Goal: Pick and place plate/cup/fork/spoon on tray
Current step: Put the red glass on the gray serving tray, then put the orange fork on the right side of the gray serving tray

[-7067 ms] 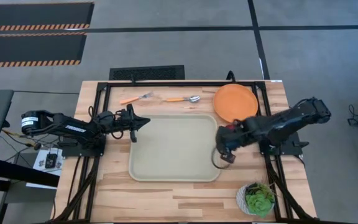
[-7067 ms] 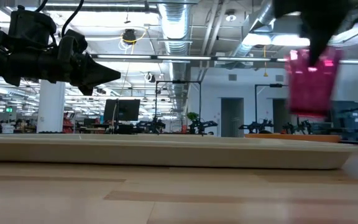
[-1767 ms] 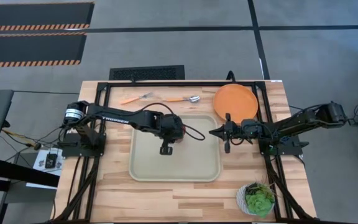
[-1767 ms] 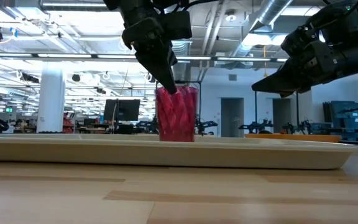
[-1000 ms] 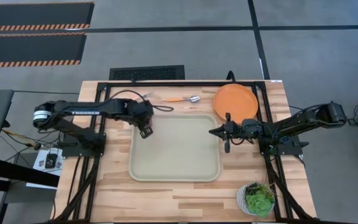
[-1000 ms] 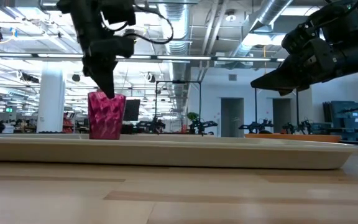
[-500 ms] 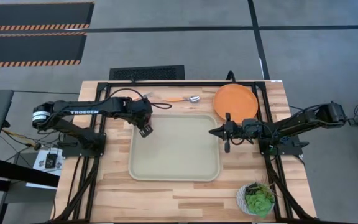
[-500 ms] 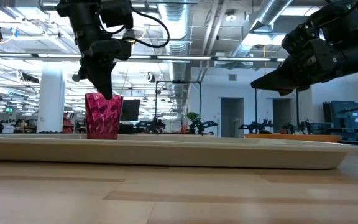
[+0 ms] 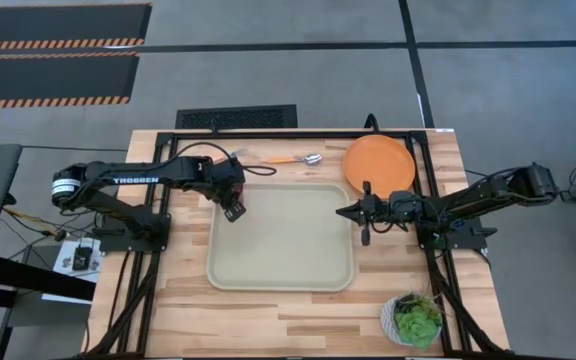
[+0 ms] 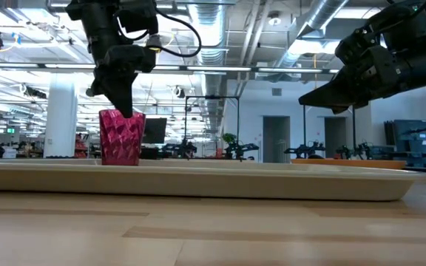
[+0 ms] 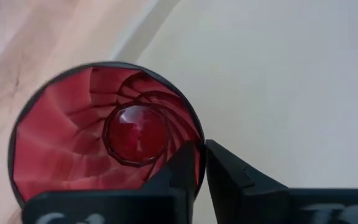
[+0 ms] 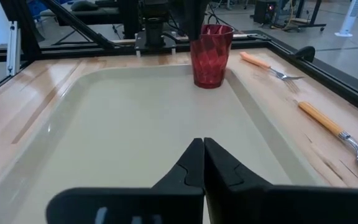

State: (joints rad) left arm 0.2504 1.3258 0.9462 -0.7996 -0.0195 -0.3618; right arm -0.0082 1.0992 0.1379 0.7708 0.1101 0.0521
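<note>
The dark red cup (image 11: 104,130) stands upright in the far left corner of the beige tray (image 9: 283,250); it also shows in the low view (image 10: 121,140) and the right wrist view (image 12: 211,56). My left gripper (image 9: 232,210) is shut on it from above. My right gripper (image 12: 201,146) is shut and empty, hovering at the tray's right rim (image 9: 353,212). The orange plate (image 9: 379,165), the spoon (image 9: 296,159) and the fork (image 12: 269,67) lie on the table beyond the tray. My left arm partly covers the fork in the high view. My left gripper (image 11: 201,149) pinches the cup's wall at its rim (image 11: 197,138), one finger (image 11: 179,171) inside the cup and one (image 11: 229,177) outside. The fingers point down from above. The cup is upright, its base at the tray floor; I cannot tell whether it rests there.
A white pot with a green plant (image 9: 415,320) stands at the table's near right corner. A black frame (image 9: 268,133) runs round the table's far edge and sides. The middle and near part of the tray floor (image 12: 135,124) is bare.
My left gripper has carried the cup from the tray's middle to its far left corner. Over the last second it has only edged a little toward the table's left edge. The cup stays upright and the gripper stays shut on it.
</note>
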